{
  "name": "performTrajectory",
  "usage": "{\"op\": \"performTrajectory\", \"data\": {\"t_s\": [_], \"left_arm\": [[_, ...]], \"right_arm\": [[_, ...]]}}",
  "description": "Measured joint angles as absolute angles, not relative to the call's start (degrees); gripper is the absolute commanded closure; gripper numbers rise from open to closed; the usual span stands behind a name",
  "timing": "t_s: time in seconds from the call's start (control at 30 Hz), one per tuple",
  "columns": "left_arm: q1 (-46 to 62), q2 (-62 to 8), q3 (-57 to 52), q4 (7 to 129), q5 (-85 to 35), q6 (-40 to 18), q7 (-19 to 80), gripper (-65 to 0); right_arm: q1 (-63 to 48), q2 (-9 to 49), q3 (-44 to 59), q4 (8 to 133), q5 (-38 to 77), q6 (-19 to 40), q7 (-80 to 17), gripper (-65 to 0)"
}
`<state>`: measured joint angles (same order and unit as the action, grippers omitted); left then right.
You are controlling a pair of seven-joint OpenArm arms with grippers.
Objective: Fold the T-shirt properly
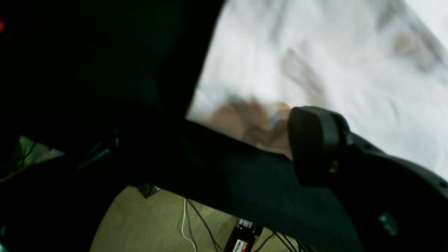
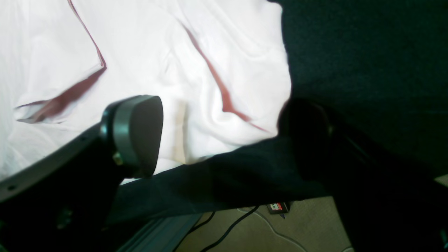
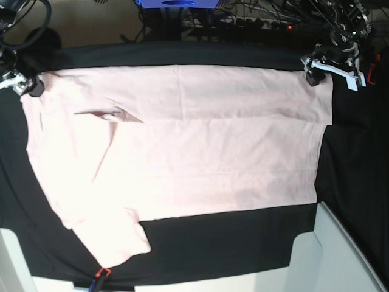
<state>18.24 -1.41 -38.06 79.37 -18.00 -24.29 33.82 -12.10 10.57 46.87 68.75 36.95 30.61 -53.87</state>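
Observation:
The pale pink T-shirt (image 3: 182,146) lies with its far side folded over toward the front, plain side up, on the black table cloth (image 3: 231,243), with one sleeve (image 3: 115,243) pointing toward the front left. My left gripper (image 3: 317,68) hovers at the shirt's far right corner; in the left wrist view my left gripper (image 1: 231,140) stands open over the blurred T-shirt (image 1: 315,52) edge, and one finger (image 1: 315,143) shows. My right gripper (image 3: 27,85) is at the far left corner; in its wrist view my right gripper (image 2: 220,136) is open, straddling the edge of the T-shirt (image 2: 140,52).
A small raised crease (image 3: 109,115) sits in the shirt's left part. An orange clip (image 3: 100,272) marks the front table edge. White panels (image 3: 340,255) flank the front corners. Cables (image 2: 227,227) lie on the beige floor beyond the table edge.

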Motion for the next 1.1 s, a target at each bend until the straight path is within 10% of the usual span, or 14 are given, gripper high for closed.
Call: {"op": "performTrajectory", "data": {"t_s": [0.43, 0.7, 1.1], "left_arm": [[15.57, -1.67, -38.35, 75.81, -18.17, -24.34, 31.64, -56.9], [15.7, -1.1, -38.26, 73.93, -18.44, -24.25, 27.05, -17.8], [16.38, -0.82, -38.26, 74.02, -19.11, -24.51, 26.96, -8.7]], "right_arm": [[-12.1, 10.55, 46.87, 68.77, 36.93, 30.61, -53.89, -53.8], [-12.1, 10.55, 46.87, 68.77, 36.93, 30.61, -53.82, -53.7], [-12.1, 10.55, 46.87, 68.77, 36.93, 30.61, -53.84, -53.5]]}}
